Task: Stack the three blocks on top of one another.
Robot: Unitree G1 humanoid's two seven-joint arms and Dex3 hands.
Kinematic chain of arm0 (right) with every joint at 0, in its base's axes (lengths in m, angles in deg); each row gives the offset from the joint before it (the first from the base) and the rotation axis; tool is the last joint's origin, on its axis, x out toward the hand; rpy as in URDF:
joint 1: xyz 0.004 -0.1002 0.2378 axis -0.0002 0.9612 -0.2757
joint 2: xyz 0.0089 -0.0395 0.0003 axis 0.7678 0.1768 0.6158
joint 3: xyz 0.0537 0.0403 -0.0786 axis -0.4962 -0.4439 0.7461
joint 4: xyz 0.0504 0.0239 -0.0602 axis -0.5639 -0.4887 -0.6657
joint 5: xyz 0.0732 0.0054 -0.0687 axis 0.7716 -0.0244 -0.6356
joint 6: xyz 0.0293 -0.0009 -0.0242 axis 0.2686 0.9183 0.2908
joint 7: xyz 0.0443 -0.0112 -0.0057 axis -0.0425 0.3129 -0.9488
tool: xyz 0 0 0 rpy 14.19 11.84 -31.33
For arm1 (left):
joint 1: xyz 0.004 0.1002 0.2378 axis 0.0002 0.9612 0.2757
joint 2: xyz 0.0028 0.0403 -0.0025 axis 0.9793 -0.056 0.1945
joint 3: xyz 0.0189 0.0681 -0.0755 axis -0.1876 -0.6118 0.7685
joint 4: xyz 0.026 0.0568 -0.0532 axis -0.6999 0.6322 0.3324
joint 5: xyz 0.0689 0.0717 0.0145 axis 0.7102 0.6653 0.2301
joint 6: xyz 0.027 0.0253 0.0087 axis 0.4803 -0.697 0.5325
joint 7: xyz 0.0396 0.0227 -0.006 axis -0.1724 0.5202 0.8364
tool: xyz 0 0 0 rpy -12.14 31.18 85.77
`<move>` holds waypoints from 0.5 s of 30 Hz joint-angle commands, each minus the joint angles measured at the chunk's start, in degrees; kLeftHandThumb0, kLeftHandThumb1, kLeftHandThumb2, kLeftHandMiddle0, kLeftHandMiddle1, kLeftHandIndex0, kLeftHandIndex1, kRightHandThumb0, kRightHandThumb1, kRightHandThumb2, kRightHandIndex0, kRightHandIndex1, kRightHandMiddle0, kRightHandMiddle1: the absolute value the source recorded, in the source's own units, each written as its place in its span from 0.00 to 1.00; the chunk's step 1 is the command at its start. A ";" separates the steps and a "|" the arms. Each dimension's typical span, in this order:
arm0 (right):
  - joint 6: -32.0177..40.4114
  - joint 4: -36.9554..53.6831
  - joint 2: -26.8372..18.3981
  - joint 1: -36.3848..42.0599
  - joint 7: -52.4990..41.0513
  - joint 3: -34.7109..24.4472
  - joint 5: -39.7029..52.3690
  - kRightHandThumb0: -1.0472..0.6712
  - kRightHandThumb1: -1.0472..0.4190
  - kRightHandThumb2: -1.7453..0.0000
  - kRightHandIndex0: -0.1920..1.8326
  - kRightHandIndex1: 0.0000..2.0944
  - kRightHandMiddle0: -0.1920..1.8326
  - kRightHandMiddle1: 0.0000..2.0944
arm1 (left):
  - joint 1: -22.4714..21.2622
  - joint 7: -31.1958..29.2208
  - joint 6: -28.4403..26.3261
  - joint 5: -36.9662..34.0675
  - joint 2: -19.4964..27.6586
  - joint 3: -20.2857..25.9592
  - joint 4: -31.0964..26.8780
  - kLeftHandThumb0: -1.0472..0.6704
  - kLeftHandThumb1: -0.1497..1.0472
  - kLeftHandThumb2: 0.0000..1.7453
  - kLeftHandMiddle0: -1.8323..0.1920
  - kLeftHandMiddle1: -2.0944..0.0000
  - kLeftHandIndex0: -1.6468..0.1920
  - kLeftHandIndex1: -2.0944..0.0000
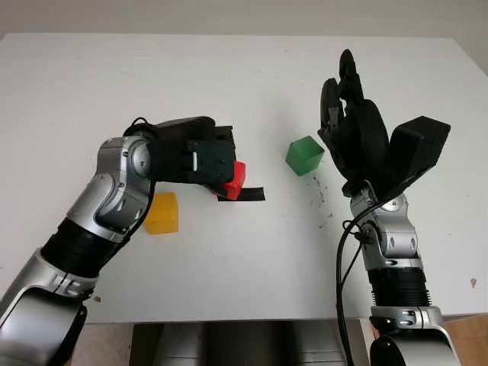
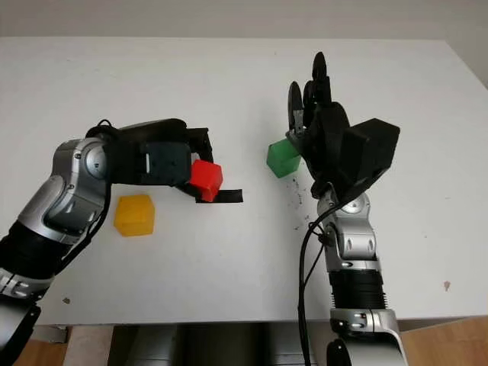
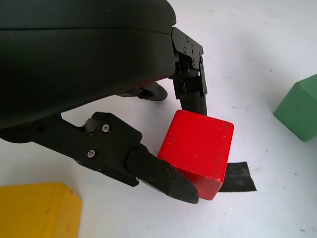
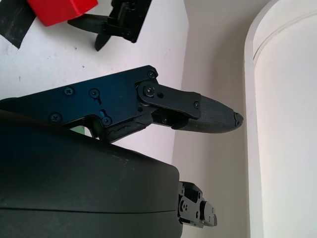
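At the centre of the head-camera frame, the left robot hand [image 1: 217, 169] is closed on the red block [image 2: 206, 180], which sits between its black fingers [image 3: 158, 174] just above a strip of black tape [image 1: 248, 194] on the white bench [image 1: 244, 84]; whether the block is touching the bench or lifted slightly off it I cannot tell. The yellow block [image 1: 162, 213] lies lower left of centre, close under the left forearm, and the green block [image 1: 305, 155] stands right of centre, just beside the right robot hand [image 1: 352, 122]. All three look like small, rigid, light cubes with smooth faces, so they should lift easily but could slip or twist if pinched near an edge; the best hold is probably across two opposite flat sides, near the middle, leaving top and bottom faces free for stacking. The left arm enters from the lower left and bends at the elbow so the hand reaches sideways toward frame centre, palm shell over the red block. The right arm rises from the lower right edge, its hand raised, open and holding nothing, next to the green block.
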 commanded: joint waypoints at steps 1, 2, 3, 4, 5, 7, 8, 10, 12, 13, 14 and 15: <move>-0.61 0.12 0.03 -0.44 -0.10 -0.04 0.10 0.23 0.00 0.64 0.00 0.00 0.00 0.00 | 0.93 0.26 -0.57 -0.33 -0.62 0.06 -0.16 0.44 0.96 0.03 0.73 0.97 0.71 0.24; -0.60 0.06 -0.04 -0.45 -0.01 -0.05 -0.05 0.23 0.00 0.64 0.00 0.00 0.00 0.00 | 1.08 0.42 -0.88 -0.30 -0.83 0.01 -0.18 0.43 0.96 0.03 0.73 0.97 0.72 0.24; -0.73 -0.03 -0.05 -0.44 0.00 -0.08 -0.07 0.23 0.00 0.64 0.00 0.00 0.00 0.00 | 1.22 0.60 -1.07 -0.24 -0.96 -0.08 -0.15 0.43 0.96 0.03 0.73 0.97 0.72 0.23; -0.84 -0.09 -0.04 -0.44 0.01 -0.10 -0.08 0.23 0.00 0.64 0.00 0.00 0.00 0.00 | 1.30 0.74 -1.18 -0.22 -1.02 -0.16 -0.13 0.43 0.96 0.03 0.73 0.97 0.72 0.22; -0.89 -0.16 -0.02 -0.46 -0.02 -0.14 -0.03 0.23 0.00 0.64 0.00 0.00 0.00 0.00 | 1.37 0.90 -1.22 -0.16 -1.07 -0.26 -0.07 0.43 0.96 0.03 0.73 0.97 0.73 0.22; -0.96 -0.23 0.07 -0.50 -0.08 -0.14 0.06 0.23 0.00 0.65 0.00 0.00 0.00 0.00 | 1.46 1.39 -1.38 0.14 -1.32 -0.55 0.18 0.43 0.97 0.03 0.72 0.97 0.73 0.21; -0.97 -0.29 0.09 -0.52 -0.11 -0.12 0.07 0.23 0.00 0.65 0.00 0.00 0.00 0.00 | 1.48 1.67 -1.43 0.25 -1.50 -0.68 0.37 0.43 0.97 0.03 0.72 0.97 0.75 0.17; -0.75 -0.15 0.30 -0.51 0.11 -0.11 0.11 0.23 0.00 0.65 0.00 0.00 0.00 0.00 | 1.35 1.85 -1.72 0.64 -1.79 -1.01 0.51 0.43 0.98 0.03 0.72 0.97 0.76 0.12; -0.73 -0.14 0.41 -0.51 0.14 -0.10 0.18 0.23 0.00 0.65 0.00 0.00 0.00 0.00 | 1.28 1.84 -1.84 0.95 -2.00 -1.20 0.49 0.42 0.98 0.03 0.71 0.97 0.77 0.08; -0.76 -0.19 0.43 -0.52 0.10 -0.10 0.22 0.23 0.00 0.65 0.00 0.00 0.00 0.00 | 1.30 1.86 -1.84 1.01 -2.05 -1.21 0.48 0.42 0.98 0.03 0.71 0.97 0.77 0.08; -0.83 -0.27 0.44 -0.54 0.04 -0.10 0.25 0.23 0.00 0.65 0.00 0.00 0.00 0.00 | 1.26 1.76 -2.02 1.17 -2.10 -1.32 0.43 0.42 0.98 0.03 0.71 0.97 0.78 0.07; -0.82 -0.25 0.43 -0.52 0.10 -0.04 0.15 0.23 0.00 0.65 0.00 0.00 0.00 0.00 | 1.33 1.85 -1.88 1.15 -2.12 -1.31 0.45 0.42 0.98 0.03 0.71 0.96 0.78 0.07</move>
